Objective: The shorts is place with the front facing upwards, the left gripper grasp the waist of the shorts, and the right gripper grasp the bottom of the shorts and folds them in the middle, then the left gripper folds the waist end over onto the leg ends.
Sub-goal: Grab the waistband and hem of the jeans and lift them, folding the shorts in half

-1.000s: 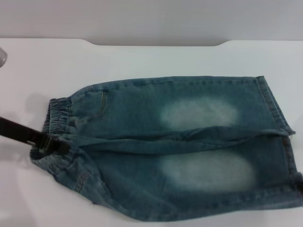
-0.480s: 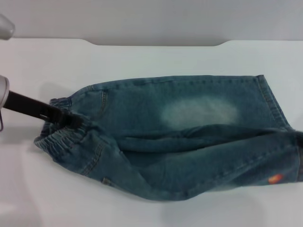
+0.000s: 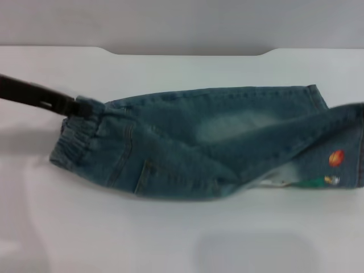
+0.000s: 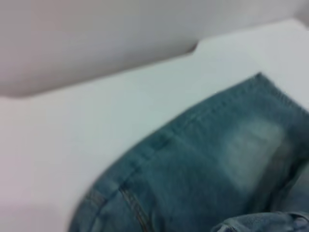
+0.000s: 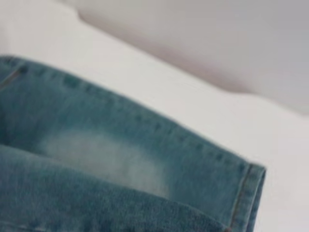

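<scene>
The blue denim shorts [image 3: 193, 142] lie across the white table, with the near half raised and turned over the far half. My left gripper [image 3: 79, 107] reaches in from the left on a thin black arm. It is shut on the waist of the shorts [image 3: 74, 142], whose gathered band hangs below it. At the right, the near leg's end is lifted, and an orange ball [image 3: 336, 157] and a colourful patch show there. My right gripper is out of view past the right edge. The wrist views show denim [image 4: 203, 169] and a stitched hem [image 5: 248, 193].
The white table [image 3: 170, 239] spreads wide in front of the shorts. Its back edge [image 3: 187, 52] has a shallow notch against a grey wall. No other objects are in view.
The near half of the shorts rose and swung toward the far side over the other leg. My left gripper moved away and up with the waist. The orange ball and patch turned into sight.
</scene>
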`<state>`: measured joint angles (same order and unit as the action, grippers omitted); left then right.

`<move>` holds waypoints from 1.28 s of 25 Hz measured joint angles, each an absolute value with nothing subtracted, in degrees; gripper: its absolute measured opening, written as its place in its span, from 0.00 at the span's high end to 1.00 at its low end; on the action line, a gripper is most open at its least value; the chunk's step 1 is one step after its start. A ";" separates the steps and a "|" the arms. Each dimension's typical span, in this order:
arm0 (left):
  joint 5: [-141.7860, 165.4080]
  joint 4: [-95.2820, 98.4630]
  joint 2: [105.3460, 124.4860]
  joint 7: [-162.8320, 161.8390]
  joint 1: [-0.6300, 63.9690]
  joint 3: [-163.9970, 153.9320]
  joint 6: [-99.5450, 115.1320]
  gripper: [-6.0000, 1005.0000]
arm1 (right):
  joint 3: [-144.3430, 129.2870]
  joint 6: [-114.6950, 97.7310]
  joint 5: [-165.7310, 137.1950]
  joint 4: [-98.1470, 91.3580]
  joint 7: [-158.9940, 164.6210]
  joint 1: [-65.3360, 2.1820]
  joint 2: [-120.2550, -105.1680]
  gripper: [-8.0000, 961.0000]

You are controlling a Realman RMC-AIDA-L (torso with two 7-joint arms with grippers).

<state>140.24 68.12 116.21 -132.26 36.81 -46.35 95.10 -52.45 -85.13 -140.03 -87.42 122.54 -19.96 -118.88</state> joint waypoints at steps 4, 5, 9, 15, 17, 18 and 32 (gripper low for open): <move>139.70 68.48 116.20 -132.15 36.71 -45.95 94.70 0.91 | -51.94 -81.14 -135.31 -87.49 121.98 -18.99 -118.81 0.97; 134.99 68.71 115.88 -129.88 36.18 -42.71 93.83 0.91 | -51.69 -80.79 -134.25 -87.50 121.65 -18.92 -118.77 0.97; 134.12 68.72 115.87 -128.97 36.09 -41.47 93.57 0.91 | -50.97 -80.52 -131.22 -88.47 120.62 -18.78 -118.77 0.97; 131.94 68.09 116.22 -126.96 35.51 -40.92 89.71 0.91 | -49.14 -81.11 -124.36 -91.28 119.30 -17.64 -118.80 0.97; 131.93 68.12 116.33 -126.83 35.39 -40.92 89.32 0.91 | -48.41 -81.50 -123.17 -92.44 119.30 -17.31 -118.85 0.97; 131.93 68.12 116.33 -126.83 35.39 -40.92 89.32 0.91 | -48.01 -81.86 -122.69 -92.80 119.29 -17.25 -118.86 0.97; 131.52 68.54 117.27 -126.74 34.65 -40.95 84.57 0.91 | -44.12 -84.11 -119.79 -92.66 118.26 -16.81 -118.74 0.97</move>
